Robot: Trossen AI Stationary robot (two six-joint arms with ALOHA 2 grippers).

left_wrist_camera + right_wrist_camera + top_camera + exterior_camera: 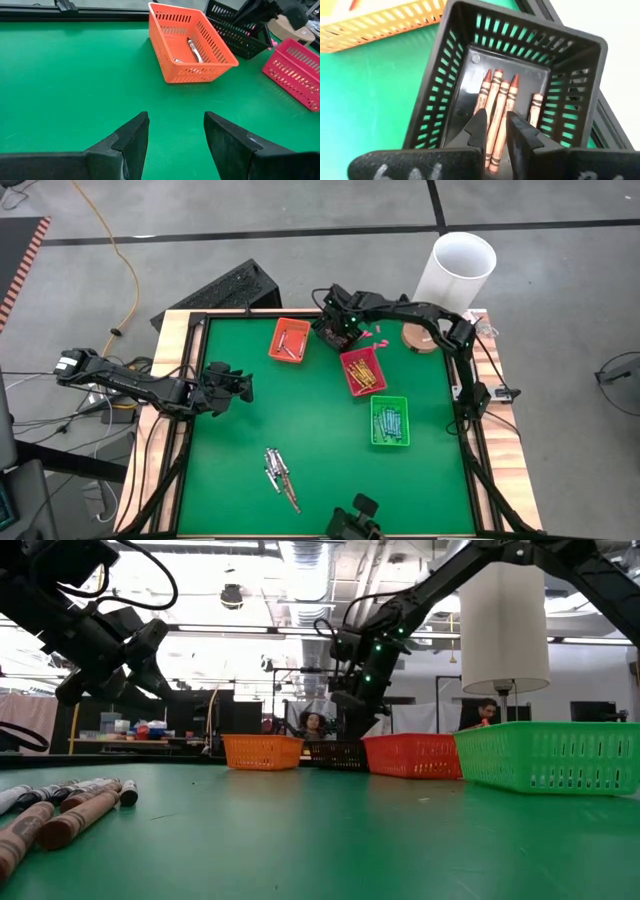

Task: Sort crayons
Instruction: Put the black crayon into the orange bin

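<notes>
On the near part of the green table (300,410), a small heap of loose crayons (278,473) lay waiting, grey ones and brown-red ones side by side, some touching. They looked light, thin and stiff, and I judged that they would roll easily on the mat and could snap if pressed hard. The best hold, I think, is across the middle of one stick, where the paper wrap gives some friction, with the fingers closed gently.

Further back on the left, the left gripper (175,132) hovered above bare mat with its fingers spread apart and nothing between them. It pointed toward the orange tray (289,340), where a few grey crayons (194,49) were lying.

On the right side stood the green tray (389,421) with light blue crayons inside, and behind it the red tray (362,370) with yellow-orange ones.

At the far edge, the right gripper (496,131) was lowered into the black tray (445,60). Several brown-red crayons (495,95) lay there in a row. One of them passed between the fingertips, which were only slightly apart, but I could not tell if they pressed it or had let it go. A white cylinder (456,268) stood beyond the far right corner.
</notes>
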